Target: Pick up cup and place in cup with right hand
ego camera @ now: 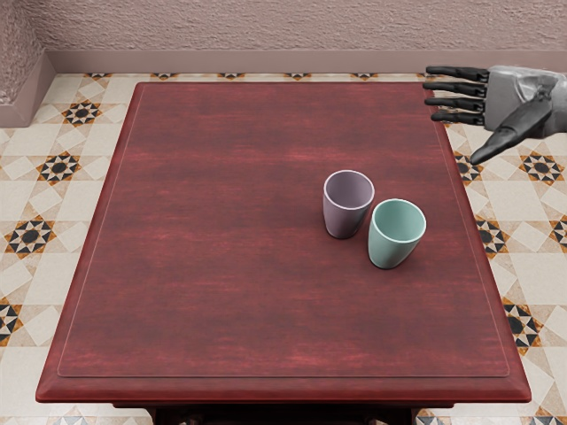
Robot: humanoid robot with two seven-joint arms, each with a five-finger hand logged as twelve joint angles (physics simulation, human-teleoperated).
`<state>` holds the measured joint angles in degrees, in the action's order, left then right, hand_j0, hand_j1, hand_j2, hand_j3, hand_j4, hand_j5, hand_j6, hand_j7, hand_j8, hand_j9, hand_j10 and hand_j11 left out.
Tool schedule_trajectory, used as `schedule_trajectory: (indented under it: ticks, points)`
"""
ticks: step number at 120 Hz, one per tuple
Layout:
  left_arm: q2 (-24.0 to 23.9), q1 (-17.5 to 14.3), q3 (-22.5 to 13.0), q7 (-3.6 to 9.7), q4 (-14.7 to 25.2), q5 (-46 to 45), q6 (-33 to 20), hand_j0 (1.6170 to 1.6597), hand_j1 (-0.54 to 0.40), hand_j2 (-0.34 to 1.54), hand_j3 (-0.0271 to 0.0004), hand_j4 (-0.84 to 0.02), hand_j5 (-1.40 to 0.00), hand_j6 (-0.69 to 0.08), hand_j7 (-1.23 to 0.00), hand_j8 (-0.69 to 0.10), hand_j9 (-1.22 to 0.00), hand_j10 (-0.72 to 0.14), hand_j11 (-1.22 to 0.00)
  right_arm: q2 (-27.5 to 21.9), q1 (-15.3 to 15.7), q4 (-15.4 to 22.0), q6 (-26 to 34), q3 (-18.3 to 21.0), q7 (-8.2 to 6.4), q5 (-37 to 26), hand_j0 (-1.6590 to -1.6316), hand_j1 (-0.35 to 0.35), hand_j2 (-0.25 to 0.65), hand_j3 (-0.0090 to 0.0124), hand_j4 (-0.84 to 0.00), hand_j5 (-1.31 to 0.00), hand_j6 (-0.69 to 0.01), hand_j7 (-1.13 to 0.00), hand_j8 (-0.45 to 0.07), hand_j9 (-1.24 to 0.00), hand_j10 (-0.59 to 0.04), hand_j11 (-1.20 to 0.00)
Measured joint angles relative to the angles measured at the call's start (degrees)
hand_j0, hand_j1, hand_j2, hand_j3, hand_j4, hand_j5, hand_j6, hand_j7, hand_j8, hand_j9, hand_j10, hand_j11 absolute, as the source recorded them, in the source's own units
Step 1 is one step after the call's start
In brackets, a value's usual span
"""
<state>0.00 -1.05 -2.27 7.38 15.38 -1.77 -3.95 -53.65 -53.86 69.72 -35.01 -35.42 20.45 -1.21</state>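
As its four dark fingers (459, 88) reach out straight and slightly apart, the right hand (512, 99) — grey-backed, black-thumbed and holding nothing — extends from the right beside the far right corner of a glossy red-brown wooden table (221, 266). The thumb stands well away from the fingers, angled toward the near side.

Nearer the viewer than the hand and to its left, well apart from it, two tapered, round-rimmed cups stand upright on the tabletop. A smooth mint-green cup (390, 251) is the nearer to the viewer; a smooth dusty-purple cup (340, 218) stands just beside it, farther left of the hand and a little farther back. Whether their sides touch cannot be told. Both show their open mouths, neither inside the other.

Beyond the hand rises a rough pinkish wall (266, 27); patterned floor tiles (532, 208) show below it.
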Motion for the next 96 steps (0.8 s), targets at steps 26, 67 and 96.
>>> schedule_trajectory:
  ticks: [26, 67, 96]
  points:
    - [0.0, 0.0, 0.0, 0.0, 0.0, 0.0, 0.0, 1.6581, 0.349, 0.0, -0.0001, 0.0, 0.0, 0.0, 0.0, 0.0, 0.0, 0.0, 0.0, 3.1, -5.7, 8.0, 0.0, -0.3, 9.77, -11.6, -1.658, -0.317, -0.005, 0.0, -0.027, -0.04, -0.027, -0.04, -0.027, -0.04, -0.027, -0.04]
    - [0.0, 0.0, 0.0, 0.0, 0.0, 0.0, 0.0, 1.6581, 0.349, 0.0, 0.0, 0.0, 0.0, 0.0, 0.0, 0.0, 0.0, 0.0, 0.0, 12.0, -11.4, 20.7, 17.6, 7.5, 14.37, -43.2, -1.6581, -0.318, -0.005, 0.0, -0.028, -0.03, -0.029, -0.03, -0.029, -0.03, -0.028, -0.03]
    - [0.0, 0.0, 0.0, 0.0, 0.0, 0.0, 0.0, 1.6581, 0.349, 0.0, 0.0, 0.0, 0.0, 0.0, 0.0, 0.0, 0.0, 0.0, 0.0, 17.2, -11.4, 20.4, 34.5, 16.9, 14.53, -46.6, -1.6581, -0.299, -0.007, 0.0, -0.045, -0.06, -0.046, -0.06, -0.045, -0.06, -0.045, -0.06]
